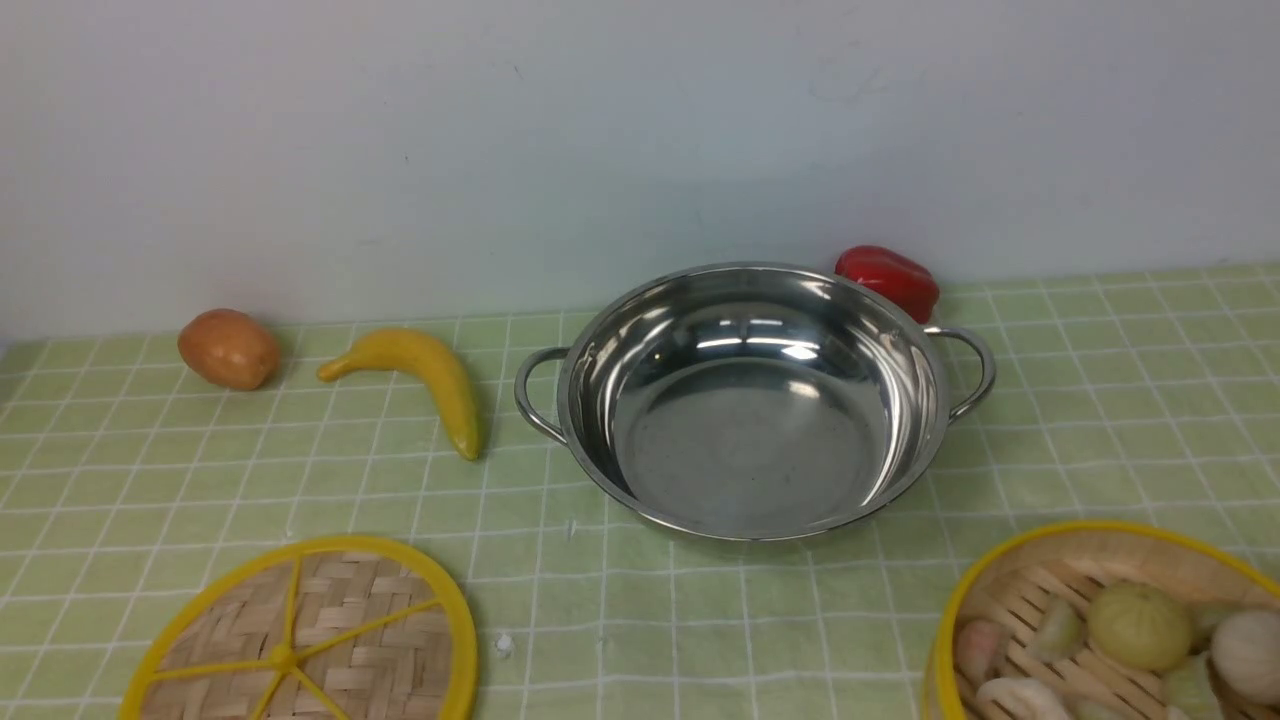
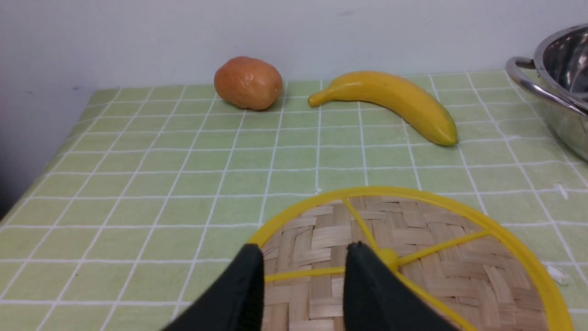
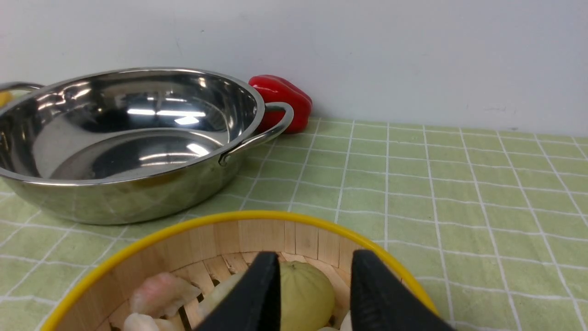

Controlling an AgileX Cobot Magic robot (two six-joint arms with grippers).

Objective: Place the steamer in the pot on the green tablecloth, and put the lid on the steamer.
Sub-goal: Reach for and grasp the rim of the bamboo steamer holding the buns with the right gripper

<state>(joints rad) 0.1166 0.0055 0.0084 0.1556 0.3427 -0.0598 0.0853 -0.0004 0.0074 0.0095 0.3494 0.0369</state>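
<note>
Opening step, nothing gripped: right jaws parted over the steamer (image 1: 1080, 553) at the surface's near right corner, left jaws parted over the lid (image 1: 350, 600) near left. Next: clamp steamer's wall, lift, centre over the empty pot (image 1: 750, 440).

A plain, evenly lit off-white wall (image 1: 400, 130) backs the scene.
</note>
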